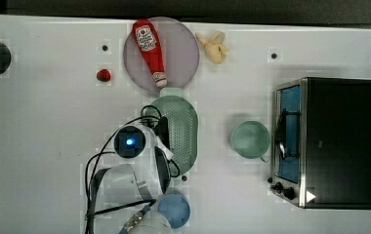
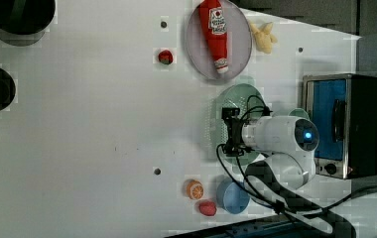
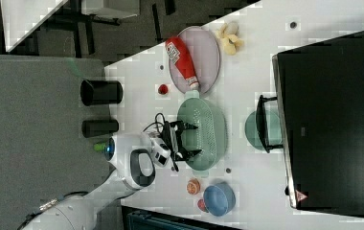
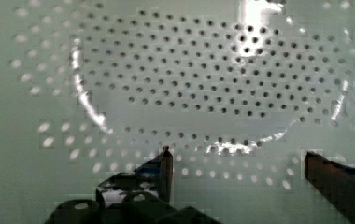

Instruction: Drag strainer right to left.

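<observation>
Gripper over sage-green strainer, fingers spread wide, nothing between them, both tips inside bowl above perforated floor. Strainer mid-table; in top view grey-lilac plate just beside it at 12 o'clock, ketchup bottle lying on plate. Green mug at strainer's 3 o'clock, apart from it, toaster oven further on. Blue bowl at 6 o'clock. Small red fruit toward 10 o'clock, well apart.
</observation>
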You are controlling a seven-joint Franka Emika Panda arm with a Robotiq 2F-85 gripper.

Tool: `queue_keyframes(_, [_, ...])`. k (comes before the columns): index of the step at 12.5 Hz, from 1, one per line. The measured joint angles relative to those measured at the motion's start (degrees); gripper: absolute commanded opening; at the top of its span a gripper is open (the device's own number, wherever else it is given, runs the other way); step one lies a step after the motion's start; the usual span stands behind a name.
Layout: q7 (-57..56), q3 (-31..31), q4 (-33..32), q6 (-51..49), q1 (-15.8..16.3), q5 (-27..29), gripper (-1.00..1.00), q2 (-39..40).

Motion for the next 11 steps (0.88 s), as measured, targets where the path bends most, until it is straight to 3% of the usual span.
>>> queue_keyframes(5, [5.3,0.1,5.4,-2.2,6.8,1.8,1.00,3.8])
queue_keyframes(11, [8.3,0.6,9.7,-6.8,10.4,1.6,1.00,5.0])
